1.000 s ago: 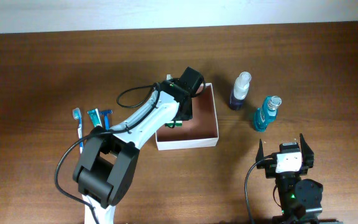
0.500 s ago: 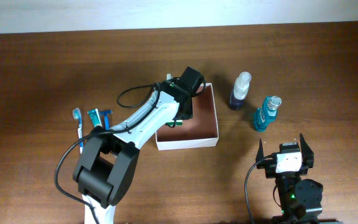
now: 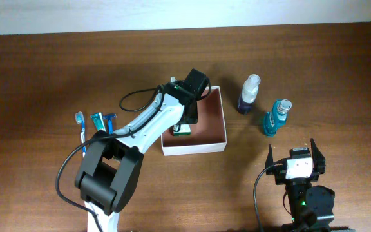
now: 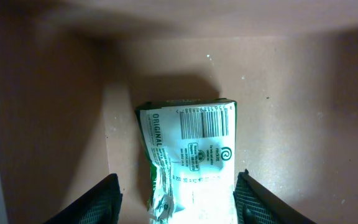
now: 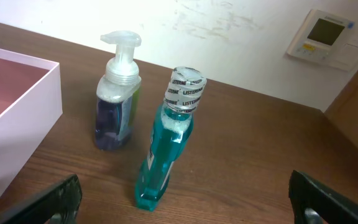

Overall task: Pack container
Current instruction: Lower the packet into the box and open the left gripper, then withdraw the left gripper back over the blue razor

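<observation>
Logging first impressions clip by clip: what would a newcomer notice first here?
The left gripper sits inside the container, jaws open astride a green-and-white packet on its floor. Right of it stand a purple pump bottle and a teal mouthwash bottle.

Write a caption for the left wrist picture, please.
Green-and-white barcoded packet lying on the reddish-brown floor of the square white-walled container, flanked by the open left end effector.

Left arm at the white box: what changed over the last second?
The left gripper spread its jaws and let go of the green-and-white printed packet, which now lies on the reddish-brown floor of the square white-walled container. Unchanged: right gripper open and parked, purple pump bottle, blue mouthwash bottle.
</observation>
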`<action>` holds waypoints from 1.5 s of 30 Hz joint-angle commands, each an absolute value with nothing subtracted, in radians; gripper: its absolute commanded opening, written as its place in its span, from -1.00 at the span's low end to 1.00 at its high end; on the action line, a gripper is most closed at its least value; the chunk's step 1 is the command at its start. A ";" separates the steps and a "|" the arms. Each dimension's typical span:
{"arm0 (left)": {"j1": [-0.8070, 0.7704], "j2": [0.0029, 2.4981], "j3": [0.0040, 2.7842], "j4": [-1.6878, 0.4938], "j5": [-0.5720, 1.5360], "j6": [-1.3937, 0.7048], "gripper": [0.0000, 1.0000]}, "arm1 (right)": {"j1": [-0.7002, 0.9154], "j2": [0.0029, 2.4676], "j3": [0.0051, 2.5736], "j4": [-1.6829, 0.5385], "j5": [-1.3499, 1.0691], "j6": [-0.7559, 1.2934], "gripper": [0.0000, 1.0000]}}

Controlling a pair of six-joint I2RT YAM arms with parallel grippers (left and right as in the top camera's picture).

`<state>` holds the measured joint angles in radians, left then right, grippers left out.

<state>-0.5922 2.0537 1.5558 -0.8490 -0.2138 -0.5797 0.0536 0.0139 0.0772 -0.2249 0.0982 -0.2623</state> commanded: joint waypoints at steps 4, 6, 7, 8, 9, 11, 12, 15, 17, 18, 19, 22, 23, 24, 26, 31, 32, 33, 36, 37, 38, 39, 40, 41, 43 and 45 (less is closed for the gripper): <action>-0.585 2.014 1.593 -0.866 -0.206 -0.528 0.14 | 0.052 0.003 0.069 -0.224 0.117 -0.262 0.97; -0.584 1.975 1.623 -0.888 -0.207 -0.521 0.15 | 0.052 0.004 0.069 -0.224 0.117 -0.262 0.96; -0.584 1.950 1.639 -0.905 -0.207 -0.521 0.14 | 0.052 0.004 0.069 -0.224 0.117 -0.262 0.97; -0.584 1.928 1.654 -0.920 -0.208 -0.516 0.15 | 0.052 0.004 0.069 -0.224 0.117 -0.262 0.97; -0.583 1.901 1.669 -0.936 -0.208 -0.500 0.15 | 0.052 0.004 0.069 -0.224 0.117 -0.262 0.97; -0.576 1.849 1.686 -0.976 -0.223 -0.499 0.15 | 0.052 0.004 0.069 -0.224 0.117 -0.262 0.97; -0.569 1.818 1.688 -0.995 -0.234 -0.499 0.15 | 0.052 0.004 0.069 -0.224 0.117 -0.262 0.97; -0.538 1.736 1.688 -1.055 -0.237 -0.499 0.16 | 0.052 0.004 0.069 -0.224 0.117 -0.262 0.97; -0.505 1.686 1.688 -1.097 -0.241 -0.499 0.18 | 0.052 0.004 0.069 -0.224 0.117 -0.262 0.97; -0.488 1.668 1.688 -1.116 -0.248 -0.499 0.18 | 0.052 0.003 0.069 -0.224 0.117 -0.262 0.97; -0.467 1.651 1.688 -1.136 -0.263 -0.499 0.18 | 0.052 0.004 0.069 -0.224 0.117 -0.262 0.97; -0.403 1.623 1.688 -1.189 -0.286 -0.499 0.20 | 0.052 0.004 0.069 -0.224 0.117 -0.262 0.97; -0.383 1.620 1.688 -1.205 -0.285 -0.499 0.20 | 0.052 0.004 0.069 -0.224 0.117 -0.262 0.97; -0.361 1.620 1.688 -1.226 -0.285 -0.499 0.20 | 0.052 0.004 0.069 -0.224 0.117 -0.262 0.97; -0.320 1.621 1.687 -1.266 -0.284 -0.500 0.20 | 0.052 0.003 0.069 -0.224 0.117 -0.262 0.97; -0.245 1.621 1.687 -1.348 -0.285 -0.500 0.19 | 0.052 0.004 0.069 -0.224 0.117 -0.262 0.97; -0.235 1.621 1.687 -1.357 -0.285 -0.500 0.19 | 0.052 0.004 0.069 -0.224 0.117 -0.262 0.97; -0.228 1.621 1.687 -1.365 -0.285 -0.500 0.19 | 0.052 0.004 0.069 -0.224 0.117 -0.262 0.97; -0.215 1.621 1.686 -1.384 -0.285 -0.500 0.20 | 0.052 0.004 0.069 -0.224 0.117 -0.262 0.97; -0.213 1.621 1.686 -1.386 -0.286 -0.500 0.20 | 0.052 0.004 0.069 -0.224 0.117 -0.262 0.97; -0.213 1.621 1.686 -1.385 -0.287 -0.500 0.19 | 0.052 0.004 0.069 -0.224 0.117 -0.262 0.97; -0.213 1.621 1.686 -1.384 -0.291 -0.500 0.20 | 0.052 0.004 0.069 -0.224 0.117 -0.262 0.97; -0.213 1.621 1.686 -1.382 -0.294 -0.500 0.20 | 0.052 0.004 0.069 -0.224 0.117 -0.262 0.97; -0.213 1.621 1.686 -1.378 -0.299 -0.500 0.18 | 0.052 0.004 0.069 -0.224 0.117 -0.262 0.97; -0.213 1.621 1.684 -1.369 -0.323 -0.500 0.13 | 0.052 0.004 0.069 -0.224 0.117 -0.262 0.97; -0.209 1.621 1.682 -1.356 -0.335 -0.499 0.14 | 0.052 0.003 0.069 -0.224 0.117 -0.262 0.97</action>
